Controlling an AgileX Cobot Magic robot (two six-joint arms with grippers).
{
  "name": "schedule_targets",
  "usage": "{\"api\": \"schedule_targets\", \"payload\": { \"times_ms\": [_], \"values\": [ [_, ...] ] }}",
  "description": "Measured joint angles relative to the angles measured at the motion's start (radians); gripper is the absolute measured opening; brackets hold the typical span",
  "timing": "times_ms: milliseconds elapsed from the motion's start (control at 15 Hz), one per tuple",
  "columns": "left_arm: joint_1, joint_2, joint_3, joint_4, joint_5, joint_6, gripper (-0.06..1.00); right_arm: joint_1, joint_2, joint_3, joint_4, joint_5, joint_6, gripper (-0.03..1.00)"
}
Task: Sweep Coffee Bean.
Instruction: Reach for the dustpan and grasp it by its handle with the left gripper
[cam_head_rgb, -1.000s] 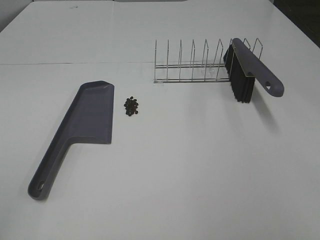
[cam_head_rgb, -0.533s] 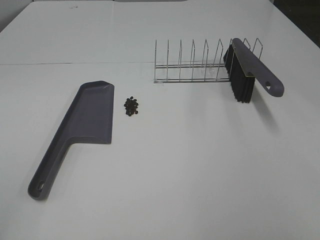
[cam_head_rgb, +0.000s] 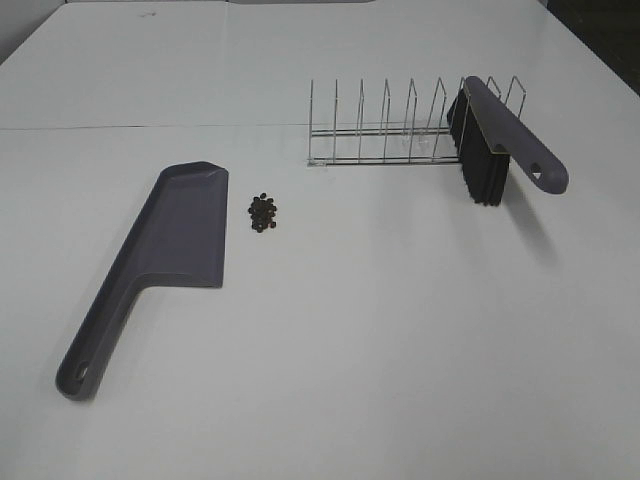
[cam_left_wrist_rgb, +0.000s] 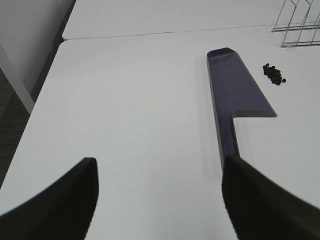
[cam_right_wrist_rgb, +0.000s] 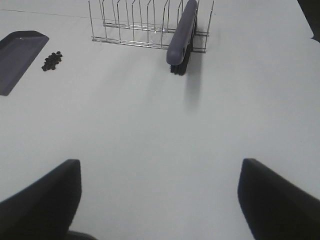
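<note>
The work surface is a plain white table (cam_head_rgb: 400, 350) with a seam across its far part. Exterior high view: no arm is in this picture. A grey-purple dustpan (cam_head_rgb: 180, 230) lies flat on the left with its handle toward the near edge. The coffee bean (cam_head_rgb: 264, 212) pile sits just beside the pan's right side, apart from it. A wire rack (cam_head_rgb: 385, 130) stands farther back, and the brush (cam_head_rgb: 500, 140) is propped in the rack's right end, bristles down. Left wrist view: the left gripper (cam_left_wrist_rgb: 159, 160) is released, jaws wide with nothing between them, and is well short of the dustpan (cam_left_wrist_rgb: 235, 90) and the beans (cam_left_wrist_rgb: 274, 74). Right wrist view: the right gripper (cam_right_wrist_rgb: 160, 162) is likewise released and empty, facing the brush (cam_right_wrist_rgb: 181, 35) in the rack (cam_right_wrist_rgb: 130, 20) from well apart. Assessment: the task is at its opening step, with neither tool taken and no bean moved. The next move probably calls for the right gripper to close on the brush handle and lift it clear of the wires. The left gripper would take the dustpan handle and set the pan's lip against the pile.
</note>
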Motion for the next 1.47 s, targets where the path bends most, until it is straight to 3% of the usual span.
{"api": "schedule_targets", "payload": {
  "times_ms": [1467],
  "values": [
    [0.0, 0.0, 0.0, 0.0, 0.0, 0.0, 0.65, 0.0, 0.0, 0.0, 0.0, 0.0, 0.0, 0.73]
  ]
}}
